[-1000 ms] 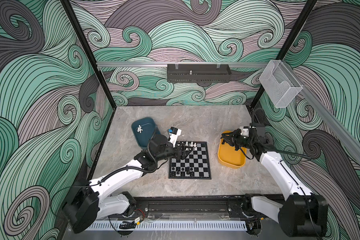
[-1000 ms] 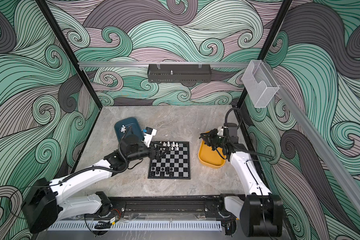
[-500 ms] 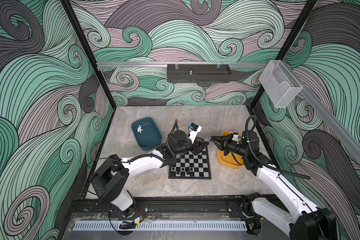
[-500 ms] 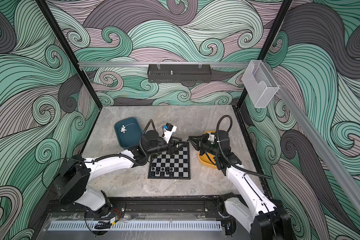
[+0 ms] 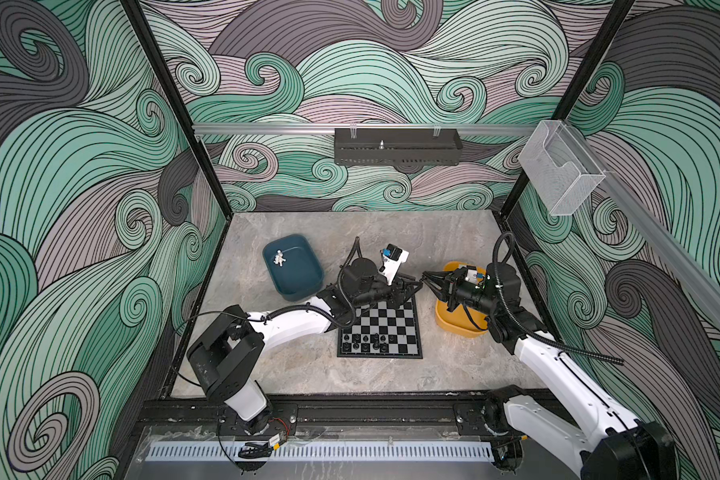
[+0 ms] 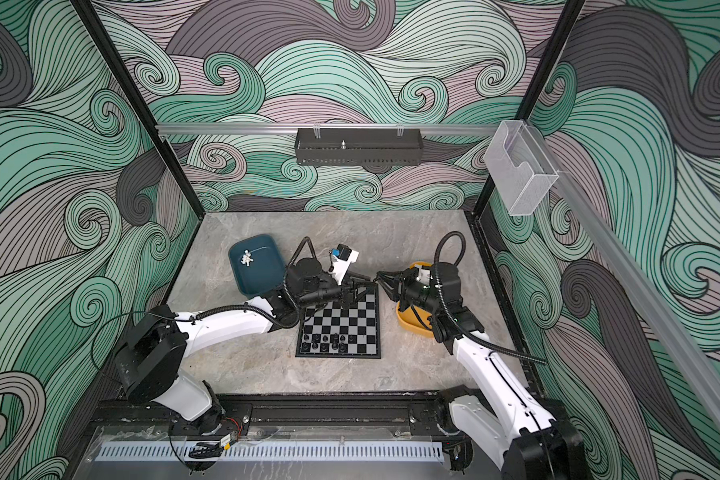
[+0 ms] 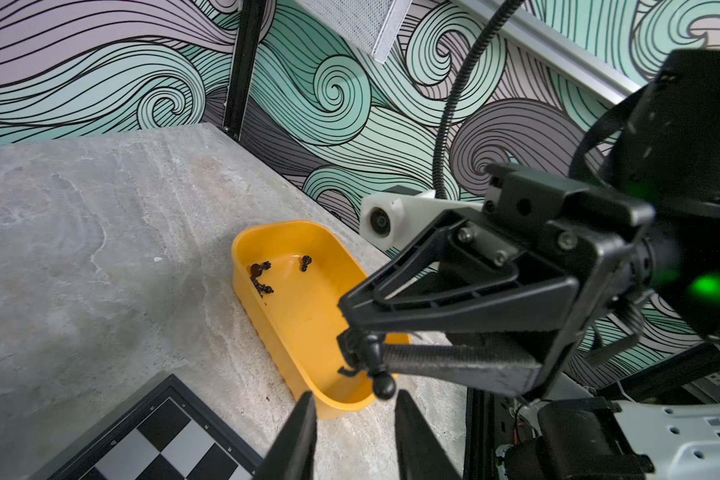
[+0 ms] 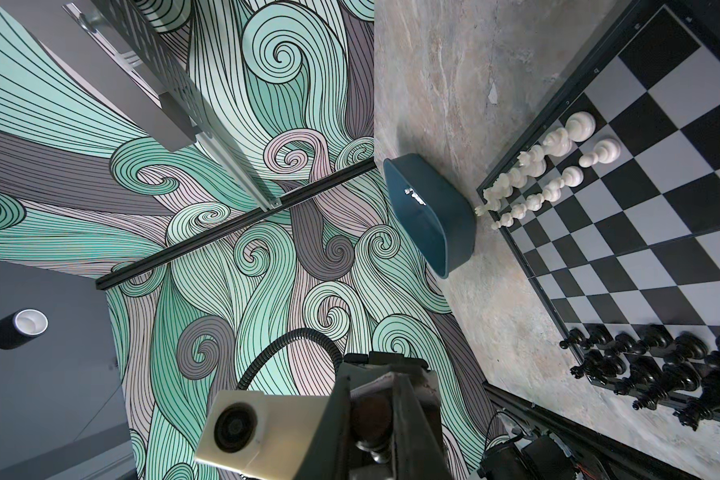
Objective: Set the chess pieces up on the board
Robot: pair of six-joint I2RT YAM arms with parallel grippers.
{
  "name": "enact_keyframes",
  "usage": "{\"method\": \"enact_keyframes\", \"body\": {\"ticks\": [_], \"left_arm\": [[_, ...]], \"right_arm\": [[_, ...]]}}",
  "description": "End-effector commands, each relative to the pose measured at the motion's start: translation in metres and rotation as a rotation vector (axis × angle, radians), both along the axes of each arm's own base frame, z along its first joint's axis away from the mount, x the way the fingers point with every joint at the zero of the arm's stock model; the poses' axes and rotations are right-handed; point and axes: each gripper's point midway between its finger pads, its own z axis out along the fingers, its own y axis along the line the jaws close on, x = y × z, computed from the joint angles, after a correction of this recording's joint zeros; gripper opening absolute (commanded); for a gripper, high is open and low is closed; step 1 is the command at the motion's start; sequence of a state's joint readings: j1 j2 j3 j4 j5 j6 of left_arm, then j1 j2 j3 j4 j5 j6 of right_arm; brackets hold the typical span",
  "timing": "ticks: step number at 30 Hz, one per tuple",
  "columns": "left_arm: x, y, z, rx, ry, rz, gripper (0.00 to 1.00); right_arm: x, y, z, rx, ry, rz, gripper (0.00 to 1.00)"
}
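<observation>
Left wrist view: black piece (image 7: pixel 384 385), slim stem, round head.
Right gripper (image 8: pixel 371 419): clamps the piece.
Left gripper (image 7: pixel 354 401): fingers apart beside its head.
Place: board's (image 5: pixel 395 328) one o'clock corner.

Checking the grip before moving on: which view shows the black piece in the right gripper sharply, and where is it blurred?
Left wrist view: black piece in the right gripper is sharp against the yellow tray. Right wrist view: it sits close to the lens, soft and dark between the fingers. Both top views: too small to see.
</observation>
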State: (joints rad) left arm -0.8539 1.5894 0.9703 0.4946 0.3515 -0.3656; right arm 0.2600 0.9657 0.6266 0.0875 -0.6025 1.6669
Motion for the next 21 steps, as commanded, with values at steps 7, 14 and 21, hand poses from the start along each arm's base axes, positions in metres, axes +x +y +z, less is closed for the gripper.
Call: {"method": "enact_keyframes", "body": {"ticks": [7, 14, 21], "left_arm": [[-0.005, -0.009, 0.028, -0.066, -0.036, -0.033, 0.35], [0.002, -0.013, 0.030, -0.085, -0.029, -0.014, 0.25], [0.007, -0.016, 0.031, -0.103, 0.004, 0.004, 0.11]], "right_arm": [[0.000, 0.002, 0.004, 0.007, -0.017, 0.008, 0.17], [-0.002, 0.004, 0.002, 0.015, -0.012, 0.012, 0.18], [-0.002, 0.003, 0.005, 0.036, -0.016, 0.000, 0.18]]}}
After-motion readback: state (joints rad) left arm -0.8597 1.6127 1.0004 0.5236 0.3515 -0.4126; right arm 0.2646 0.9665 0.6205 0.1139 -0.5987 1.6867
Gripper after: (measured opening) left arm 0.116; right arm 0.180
